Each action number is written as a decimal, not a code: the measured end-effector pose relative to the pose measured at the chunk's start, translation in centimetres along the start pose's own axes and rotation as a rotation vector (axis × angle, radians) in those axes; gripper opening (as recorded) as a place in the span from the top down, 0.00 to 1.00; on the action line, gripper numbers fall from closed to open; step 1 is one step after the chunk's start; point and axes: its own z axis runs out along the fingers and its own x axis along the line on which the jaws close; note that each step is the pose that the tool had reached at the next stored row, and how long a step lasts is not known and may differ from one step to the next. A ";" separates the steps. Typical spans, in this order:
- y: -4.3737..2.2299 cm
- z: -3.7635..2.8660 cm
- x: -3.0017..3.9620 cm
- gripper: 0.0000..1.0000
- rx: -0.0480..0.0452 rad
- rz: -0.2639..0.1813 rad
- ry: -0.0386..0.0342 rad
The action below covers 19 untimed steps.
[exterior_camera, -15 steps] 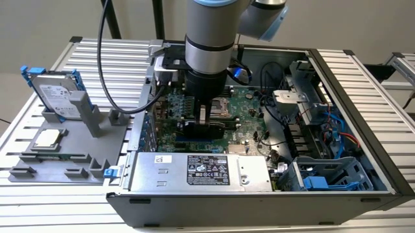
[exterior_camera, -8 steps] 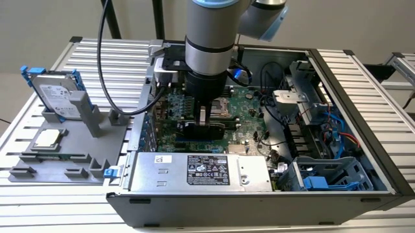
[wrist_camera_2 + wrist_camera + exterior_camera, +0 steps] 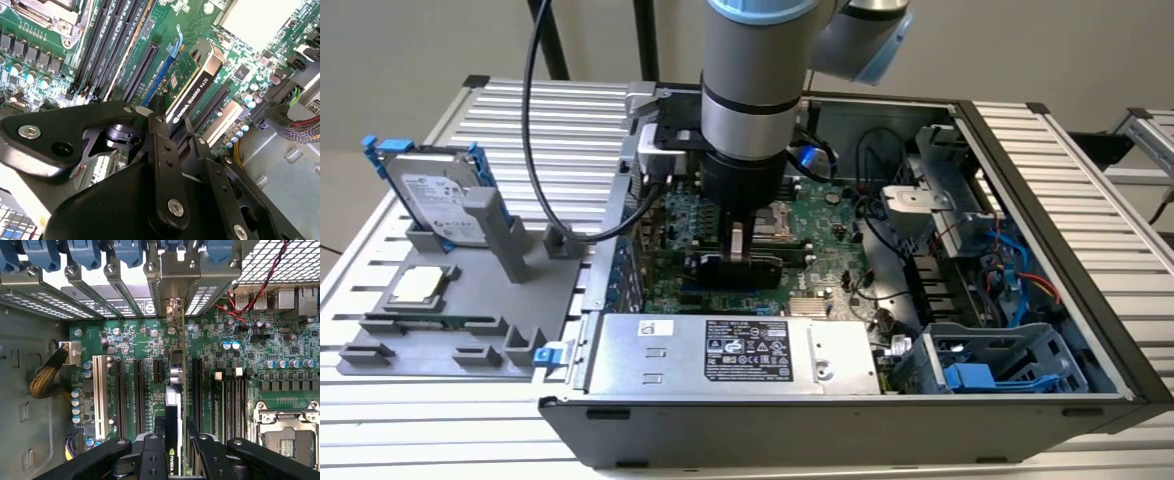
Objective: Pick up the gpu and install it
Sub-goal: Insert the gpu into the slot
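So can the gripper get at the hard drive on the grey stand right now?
Probably not: the gripper is down inside the computer case, jaws shut on the gpu, while the hard drive stands outside.

Slatted aluminium table [image 3: 494, 110] carries everything; open computer case [image 3: 1067, 200] sits on it, filling the middle and the exterior view's right side. Grey fixture tray [image 3: 454, 310] lies on the slats at the exterior view's left, just beside the case; tray holds an upright hard drive with blue rails [image 3: 438, 195], a square silver CPU chip [image 3: 420, 286] lying flat; thin green strip [image 3: 434, 323] in a slot nearer the camera.
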 end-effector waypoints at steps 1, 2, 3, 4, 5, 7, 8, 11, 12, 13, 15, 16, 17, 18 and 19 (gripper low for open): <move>0.00 0.04 0.00 1.00 -0.0001 0.000 0.0002; -0.01 0.16 0.00 1.00 0.0001 0.000 0.0004; -0.01 0.33 0.00 1.00 -0.0002 0.000 0.0007; 0.00 0.50 0.00 1.00 -0.0008 0.000 0.0009; 0.01 0.66 0.00 1.00 -0.0008 0.000 0.0009; 0.00 0.86 -0.01 1.00 -0.0004 0.000 0.0006; 0.00 0.89 -0.02 1.00 -0.0003 0.000 0.0005; -0.02 0.90 -0.02 1.00 -0.0002 0.000 0.0004; -0.01 0.91 -0.02 1.00 -0.0001 0.000 0.0003; -0.02 0.91 -0.02 1.00 -0.0001 0.000 0.0003; -0.01 0.91 -0.02 1.00 -0.0001 0.000 0.0004; -0.02 0.91 -0.02 1.00 -0.0001 0.000 0.0005; -0.02 0.94 -0.02 1.00 0.0001 0.000 -0.0002; -0.02 0.95 -0.03 1.00 0.0003 0.000 -0.0005; -0.03 1.00 -0.04 1.00 0.0011 0.000 -0.0015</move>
